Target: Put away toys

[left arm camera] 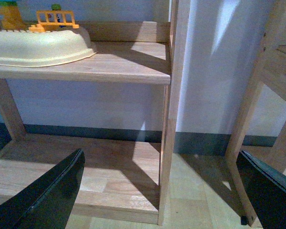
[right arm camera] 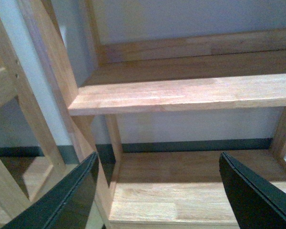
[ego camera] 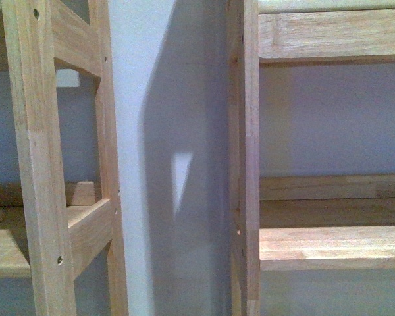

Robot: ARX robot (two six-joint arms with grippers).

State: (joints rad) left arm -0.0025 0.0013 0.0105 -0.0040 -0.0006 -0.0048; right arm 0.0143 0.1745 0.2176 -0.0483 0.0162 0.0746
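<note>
Two wooden shelf units against a pale wall, both end effectors spread wide and empty.

The front view shows the uprights and shelf boards of a left shelf unit (ego camera: 39,164) and a right shelf unit (ego camera: 316,243) with a strip of wall (ego camera: 164,99) between them; neither arm appears there. The left wrist view shows a cream tray (left arm camera: 38,45) on an upper shelf, with orange and yellow block toys (left arm camera: 55,20) on top of it; no plush animal shows in any view. Below lies a bare lower shelf board (left arm camera: 109,167), and a shelf post (left arm camera: 169,119) stands between the fingers. The left end effector (left arm camera: 162,195) hangs wide open, holding nothing. The right end effector (right arm camera: 157,191) is likewise wide open and empty, above a bare shelf (right arm camera: 181,90).
</note>
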